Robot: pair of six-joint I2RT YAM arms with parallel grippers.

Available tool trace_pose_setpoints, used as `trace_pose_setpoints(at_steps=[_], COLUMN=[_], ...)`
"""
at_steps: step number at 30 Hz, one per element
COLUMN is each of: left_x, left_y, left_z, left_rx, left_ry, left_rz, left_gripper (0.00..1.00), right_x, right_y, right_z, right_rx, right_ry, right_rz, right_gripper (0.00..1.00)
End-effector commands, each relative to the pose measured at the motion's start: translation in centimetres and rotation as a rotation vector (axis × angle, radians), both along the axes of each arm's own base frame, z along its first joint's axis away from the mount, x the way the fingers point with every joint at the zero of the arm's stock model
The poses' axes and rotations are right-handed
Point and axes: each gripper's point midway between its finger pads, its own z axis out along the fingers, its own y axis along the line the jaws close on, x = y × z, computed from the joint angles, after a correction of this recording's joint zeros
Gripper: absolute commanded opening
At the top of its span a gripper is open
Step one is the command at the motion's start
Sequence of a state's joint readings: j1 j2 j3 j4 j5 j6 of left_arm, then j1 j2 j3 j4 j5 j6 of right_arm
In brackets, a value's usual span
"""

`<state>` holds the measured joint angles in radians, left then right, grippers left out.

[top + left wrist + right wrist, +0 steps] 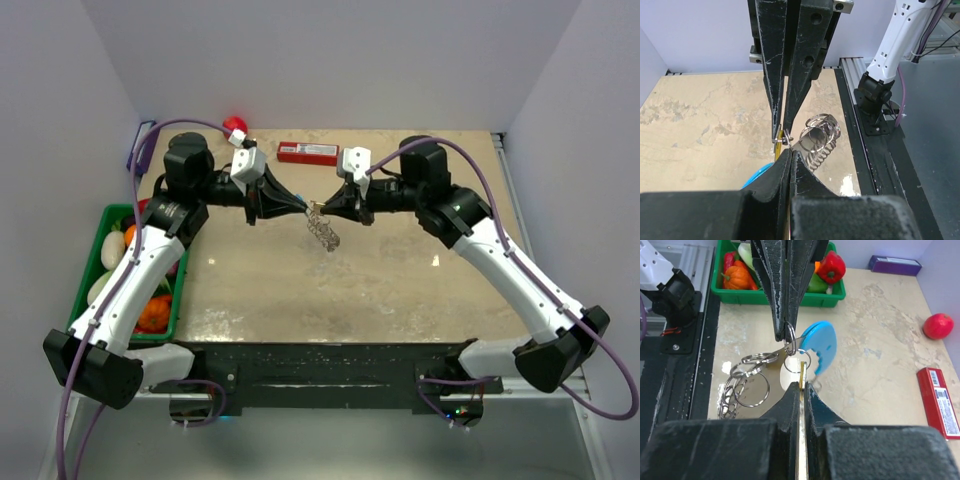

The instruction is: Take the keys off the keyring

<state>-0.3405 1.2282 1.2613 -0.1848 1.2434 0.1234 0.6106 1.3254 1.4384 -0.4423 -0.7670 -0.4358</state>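
Green bin [765,299] w/ veg [831,267], left of table [880,330]; red ball [938,325], red box [938,400] nr back wall; purple box [895,264], back-left

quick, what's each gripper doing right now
left gripper: shut on the keyring, pinching one of its rings.
right gripper: shut on the key, the brass piece between its fingertips.

Top view: high over the near edge of the bench [400,290], looking down on all of it, keyring [323,232] mid-frame. Left wrist view: tight on the keyring from its left. Right wrist view: tight from its right. All three share the keyring.
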Motion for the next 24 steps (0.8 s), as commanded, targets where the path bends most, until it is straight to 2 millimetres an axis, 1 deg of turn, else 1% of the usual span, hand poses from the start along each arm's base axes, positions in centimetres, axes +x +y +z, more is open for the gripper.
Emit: trace_pose_setpoints(at_steps=[1, 9, 20, 24], left_x=[-0.2, -0.3, -0.1, -0.1], left_y=[0.3, 0.3, 0.3, 0.3], left_z=[0.8, 0.8, 0.6, 0.7], left_rx=[-0.014, -0.014, -0.013, -0.014], left_ry=[-0.047, -0.050, -0.046, -0.044], left_rz=[0.003, 0.003, 0.005, 0.005], left_gripper=[0.00, 0.00, 0.00, 0.00], right_x=[0.1, 0.6, 0.6, 0.7], right_y=[-0.9, -1.7, -1.3, -0.9], right_z=[3.7, 5.9, 6.2, 6.7], right_rx=[0.036, 0.054, 0.038, 0.034], right_ry=[-0.114, -0.181, -0.205, -0.226], right_rz=[-0.048, -0.103, -0.113, -0.122], right_gripper=[0.00, 0.00, 0.00, 0.00])
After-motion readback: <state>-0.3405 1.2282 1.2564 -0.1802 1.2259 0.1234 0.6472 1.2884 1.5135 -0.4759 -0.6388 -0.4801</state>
